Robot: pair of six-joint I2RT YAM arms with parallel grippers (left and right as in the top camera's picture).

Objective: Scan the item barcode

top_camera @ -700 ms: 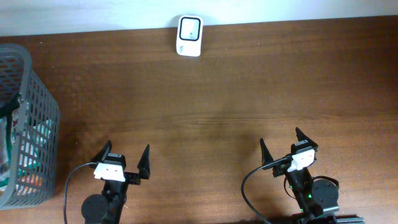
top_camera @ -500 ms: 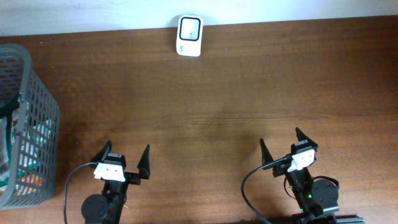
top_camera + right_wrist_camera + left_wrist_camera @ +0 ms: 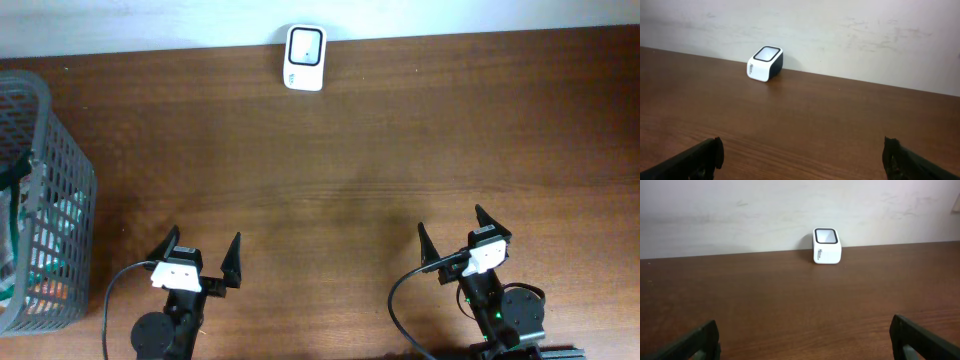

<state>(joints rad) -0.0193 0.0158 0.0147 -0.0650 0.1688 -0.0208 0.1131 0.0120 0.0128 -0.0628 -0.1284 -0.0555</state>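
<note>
A white barcode scanner [image 3: 304, 57] with a dark window stands at the table's far edge against the wall, also seen in the left wrist view as the scanner [image 3: 827, 245] and in the right wrist view as the scanner [image 3: 765, 63]. Items lie inside the grey mesh basket [image 3: 60, 170] at the far left, mostly hidden by its wall. My left gripper [image 3: 200, 253] is open near the front edge with nothing between its fingers. My right gripper [image 3: 455, 232] is open too, empty, at the front right. Both are far from the scanner.
The brown wooden table [image 3: 400, 140] stretches between the grippers and the scanner. A pale wall [image 3: 740, 215] runs along the table's far edge. Black cables [image 3: 395, 310] loop by the arm bases.
</note>
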